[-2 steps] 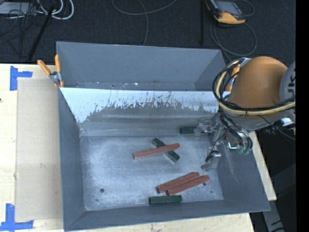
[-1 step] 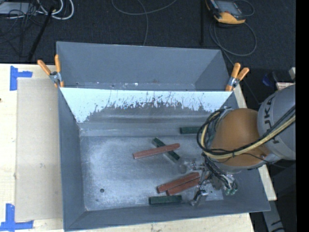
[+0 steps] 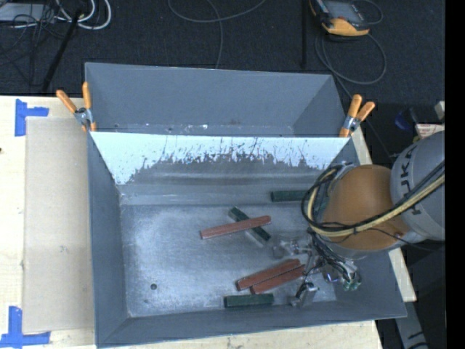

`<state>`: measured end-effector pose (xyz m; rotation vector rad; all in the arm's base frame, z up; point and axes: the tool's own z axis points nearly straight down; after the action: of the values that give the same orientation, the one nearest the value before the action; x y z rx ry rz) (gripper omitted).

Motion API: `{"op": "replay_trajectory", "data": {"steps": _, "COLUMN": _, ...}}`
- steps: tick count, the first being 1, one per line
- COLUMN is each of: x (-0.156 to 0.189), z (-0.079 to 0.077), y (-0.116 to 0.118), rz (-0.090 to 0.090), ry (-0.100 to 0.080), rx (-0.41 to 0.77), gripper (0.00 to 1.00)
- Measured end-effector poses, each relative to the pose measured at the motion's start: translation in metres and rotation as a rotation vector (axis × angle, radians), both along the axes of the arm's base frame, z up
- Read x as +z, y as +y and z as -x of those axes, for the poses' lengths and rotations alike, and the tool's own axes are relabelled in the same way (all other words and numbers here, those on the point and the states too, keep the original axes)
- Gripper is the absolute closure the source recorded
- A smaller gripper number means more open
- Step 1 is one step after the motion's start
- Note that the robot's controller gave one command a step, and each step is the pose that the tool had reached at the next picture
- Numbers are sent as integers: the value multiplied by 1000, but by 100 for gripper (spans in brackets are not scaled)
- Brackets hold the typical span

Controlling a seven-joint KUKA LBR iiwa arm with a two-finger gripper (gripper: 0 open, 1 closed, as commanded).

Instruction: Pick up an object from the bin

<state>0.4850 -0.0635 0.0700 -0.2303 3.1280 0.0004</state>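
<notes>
bin: grey sheet metal, scuffed floor.
gripper: spread wide, nothing clamped, straddling the right end of the brown bars.
brown bars: front-right floor; two flat rigid slats, touching. Probably best to pinch across one slat's width and lift straight.
green bar: just beside them; snag risk.

In the bin, crossed bars lie centrally, paired bars just beside the hand.

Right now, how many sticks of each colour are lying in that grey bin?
Reddish-brown sticks: 3
Dark green sticks: 3
Total: 6
</notes>
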Motion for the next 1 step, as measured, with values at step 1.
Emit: {"op": "replay_trajectory", "data": {"steps": 1, "x": 0, "z": 1, "y": 0, "rz": 0, "ry": 3, "rx": 3, "gripper": 100}}
